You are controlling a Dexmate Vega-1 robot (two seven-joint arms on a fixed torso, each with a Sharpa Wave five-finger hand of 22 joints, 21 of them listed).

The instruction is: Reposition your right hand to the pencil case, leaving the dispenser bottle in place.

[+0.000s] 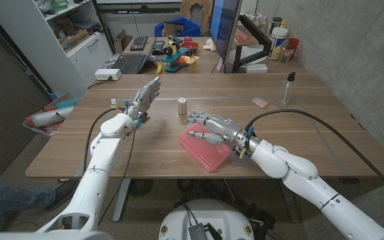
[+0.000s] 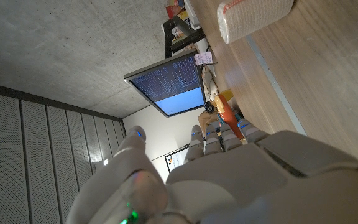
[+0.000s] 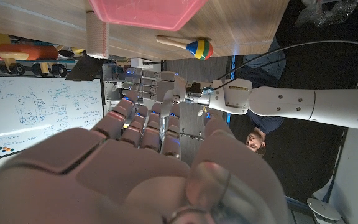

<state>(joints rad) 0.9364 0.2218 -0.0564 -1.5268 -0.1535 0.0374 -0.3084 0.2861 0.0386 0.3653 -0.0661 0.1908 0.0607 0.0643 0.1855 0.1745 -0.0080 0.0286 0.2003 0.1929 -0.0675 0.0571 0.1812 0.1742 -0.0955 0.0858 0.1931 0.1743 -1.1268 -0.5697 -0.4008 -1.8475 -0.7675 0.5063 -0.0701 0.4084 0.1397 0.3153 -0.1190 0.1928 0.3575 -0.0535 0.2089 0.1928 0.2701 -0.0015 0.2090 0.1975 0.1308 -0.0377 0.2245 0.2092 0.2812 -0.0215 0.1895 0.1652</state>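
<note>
Two robot hands are over the wooden table [image 1: 325, 143]. The right hand [image 1: 212, 128] reaches in from the near right corner and hovers over the far end of the pink pencil case [image 1: 205, 148], which lies flat a little nearer the front edge than the middle of the table. Its fingers [image 1: 199, 118] are spread and stretched out, with the thumb well above the case's lid; it holds nothing, and it does not touch the case. In the right wrist view the pencil case [image 3: 145, 12] sits at the top edge, well apart from the fingertips [image 3: 143, 79].

The clear dispenser bottle [image 1: 287, 90] with a dark pump top stands upright near the far right corner, well apart from the right hand. A small pink packet [image 1: 259, 101] lies beside it.

The left hand [image 1: 144, 100] is raised on its edge toward the left side of the table, fingers straight and apart, holding nothing. A small tan cylinder [image 1: 182, 106] stands upright between the two hands, near the middle of the table.
</note>
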